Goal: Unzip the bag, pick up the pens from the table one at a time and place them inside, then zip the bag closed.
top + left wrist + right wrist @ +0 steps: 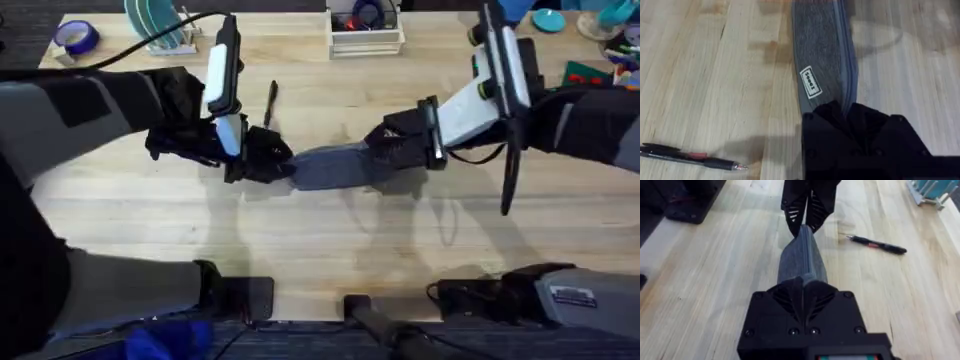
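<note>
Between my two grippers, the bag [335, 167] stretches crosswise above the worktop [330, 250], left fingers [799, 216] and right fingers [802, 292] each pinching one end; the pen [270, 103] lies behind.

A white wire tray [366, 36] stands at the far edge of the wooden tabletop, holding red and dark items. Well to its left sits a rack [160, 28] of teal plates, and farther left a roll of blue tape [76, 37]. To the tray's right lie teal and green objects [590, 45].
</note>
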You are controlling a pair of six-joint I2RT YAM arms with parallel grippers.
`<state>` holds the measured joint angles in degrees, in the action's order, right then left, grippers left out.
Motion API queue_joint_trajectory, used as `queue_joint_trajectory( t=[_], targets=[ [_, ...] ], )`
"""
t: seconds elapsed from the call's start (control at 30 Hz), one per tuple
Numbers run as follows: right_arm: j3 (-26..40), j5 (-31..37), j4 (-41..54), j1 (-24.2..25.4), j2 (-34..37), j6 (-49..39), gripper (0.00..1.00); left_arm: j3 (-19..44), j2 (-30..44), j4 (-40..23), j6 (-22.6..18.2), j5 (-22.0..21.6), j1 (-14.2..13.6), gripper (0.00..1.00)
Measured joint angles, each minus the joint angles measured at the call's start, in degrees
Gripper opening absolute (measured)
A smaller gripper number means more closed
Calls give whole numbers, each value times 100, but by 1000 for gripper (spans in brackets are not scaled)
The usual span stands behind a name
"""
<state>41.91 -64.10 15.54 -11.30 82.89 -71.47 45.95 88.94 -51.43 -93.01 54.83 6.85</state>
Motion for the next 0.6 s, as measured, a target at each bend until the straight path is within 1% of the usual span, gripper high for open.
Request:
queue_joint_trajectory(
  t=[0.47,0.6],
  targets=[
    [4,398,-936,-757,2,864,29,0,1,1,0,0,0,42],
    [4,439,-1274,-962,146,1039,30,0,-1,-1,1,0,0,42]
  ],
)
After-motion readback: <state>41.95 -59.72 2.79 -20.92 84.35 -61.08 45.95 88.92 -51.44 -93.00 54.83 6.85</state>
